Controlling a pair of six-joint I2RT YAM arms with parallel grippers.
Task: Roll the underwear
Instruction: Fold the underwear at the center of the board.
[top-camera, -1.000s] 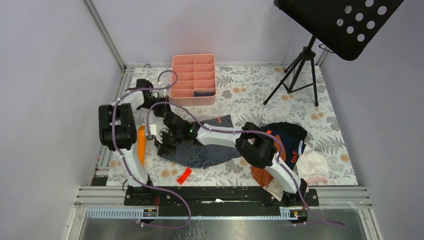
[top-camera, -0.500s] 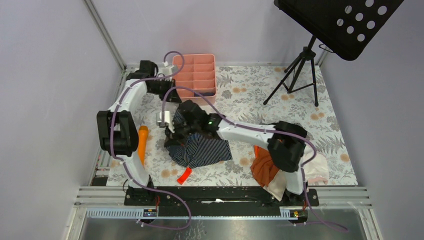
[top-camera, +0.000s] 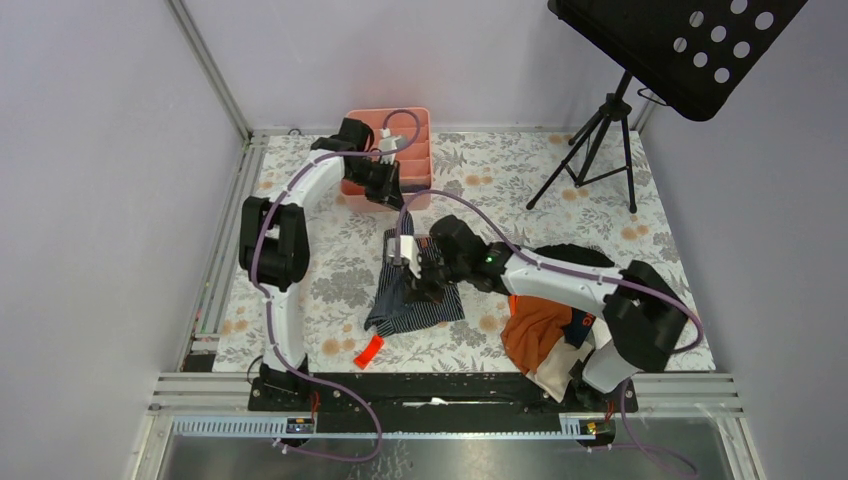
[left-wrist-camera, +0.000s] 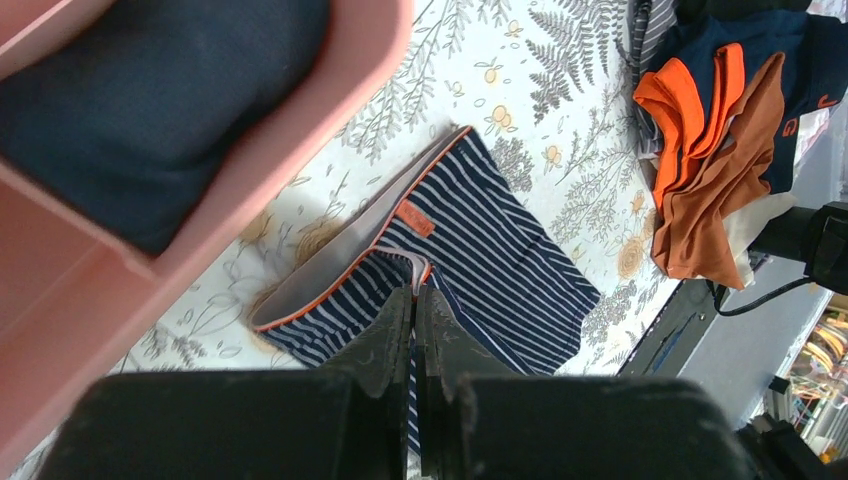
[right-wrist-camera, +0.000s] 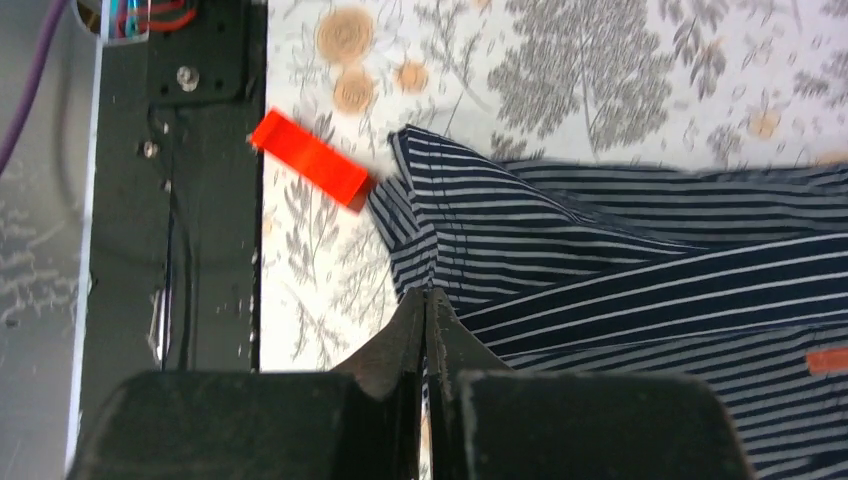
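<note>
The striped navy underwear (top-camera: 420, 305) lies crumpled on the floral table, left of centre, and also shows in the left wrist view (left-wrist-camera: 500, 250) and the right wrist view (right-wrist-camera: 620, 260). My right gripper (top-camera: 412, 280) is over its lower-left part. Its jaws (right-wrist-camera: 427, 292) are shut at the cloth's edge, where a ridge of fabric runs up to the tips. My left gripper (top-camera: 388, 195) is shut on the underwear's edge, at the near edge of the pink tray (top-camera: 428, 150). Past its tips (left-wrist-camera: 414, 290) the rest of the underwear lies farther off. A plain navy cloth (left-wrist-camera: 150, 100) fills one tray compartment.
A pile of orange, navy and white garments (top-camera: 545, 335) lies at the right, under my right arm. A small red piece (top-camera: 368, 350) sits by the table's near edge. A music stand's tripod (top-camera: 590, 150) stands at the back right.
My right gripper has moved to the right, and the underwear's left side has come over with it, bunching narrower. My left arm has swung away to the pink tray.
</note>
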